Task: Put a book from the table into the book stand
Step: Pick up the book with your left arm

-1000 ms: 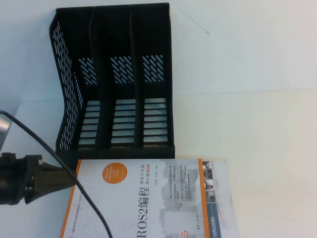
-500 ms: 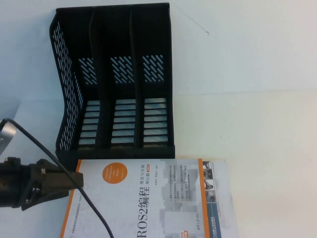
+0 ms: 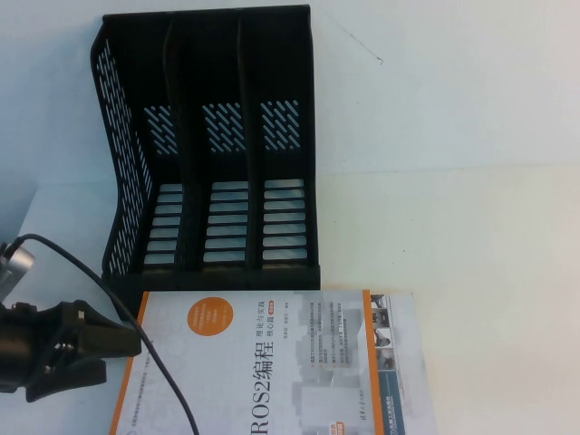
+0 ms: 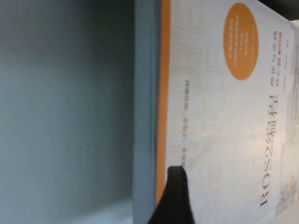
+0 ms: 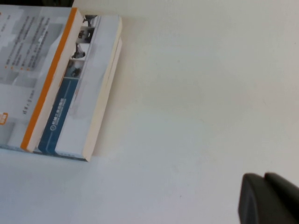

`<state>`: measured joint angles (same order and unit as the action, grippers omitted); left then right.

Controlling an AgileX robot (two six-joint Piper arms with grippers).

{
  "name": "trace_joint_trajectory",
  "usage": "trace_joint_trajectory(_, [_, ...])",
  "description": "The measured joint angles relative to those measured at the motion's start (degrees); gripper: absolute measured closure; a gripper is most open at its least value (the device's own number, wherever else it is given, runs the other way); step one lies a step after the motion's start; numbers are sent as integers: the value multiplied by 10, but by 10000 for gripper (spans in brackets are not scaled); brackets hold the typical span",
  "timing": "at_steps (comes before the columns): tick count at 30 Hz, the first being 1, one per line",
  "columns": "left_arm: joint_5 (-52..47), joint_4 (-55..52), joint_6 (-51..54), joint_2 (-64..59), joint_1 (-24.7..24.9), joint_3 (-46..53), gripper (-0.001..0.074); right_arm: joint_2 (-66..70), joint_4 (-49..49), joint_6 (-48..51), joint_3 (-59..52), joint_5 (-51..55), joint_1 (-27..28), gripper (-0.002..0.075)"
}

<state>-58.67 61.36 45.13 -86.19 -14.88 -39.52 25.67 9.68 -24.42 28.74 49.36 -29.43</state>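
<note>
A white book with an orange circle and orange spine stripes (image 3: pixel 272 362) lies flat at the table's front, just in front of the black three-slot book stand (image 3: pixel 217 154). My left gripper (image 3: pixel 118 360) is at the book's left edge with its fingers spread apart. In the left wrist view one dark finger (image 4: pixel 175 198) rests over the book's cover (image 4: pixel 224 116) next to the orange edge; the other finger is hidden. My right gripper (image 5: pixel 267 198) is shut and empty over bare table to the right of the book (image 5: pixel 56 84). It is not in the high view.
A black cable (image 3: pixel 109 290) runs from the left arm across the book's left corner. The stand's front lip (image 3: pixel 227 276) lies close to the book's far edge. White table spreads to the right of the stand and book (image 3: pixel 471 272).
My left gripper has dropped slightly toward the front and its fingers have spread apart at the book's left edge. The book and stand have not moved.
</note>
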Motion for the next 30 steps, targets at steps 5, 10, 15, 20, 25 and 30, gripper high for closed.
trace_joint_trajectory(5, [-14, 5, 5, -67, -3, -25, 187, 0, 0, 0, 0, -1, 0, 723])
trace_joint_trajectory(10, [-15, 13, 23, -124, -3, -31, 190, 0, -1, 0, 0, -1, 0, 725])
trace_joint_trajectory(15, [-34, 49, 56, -170, -3, -31, 191, 0, -6, 1, 0, -4, 0, 725])
trace_joint_trajectory(20, [-53, 81, 73, -201, -3, -33, 191, 0, -7, 2, 0, -10, 0, 726])
trace_joint_trajectory(25, [-54, 93, 79, -221, -3, -35, 191, 0, -7, 2, 0, -19, 0, 726])
trace_joint_trajectory(30, [-66, 101, 89, -225, -3, -35, 195, 0, -12, 2, 0, -19, 0, 726])
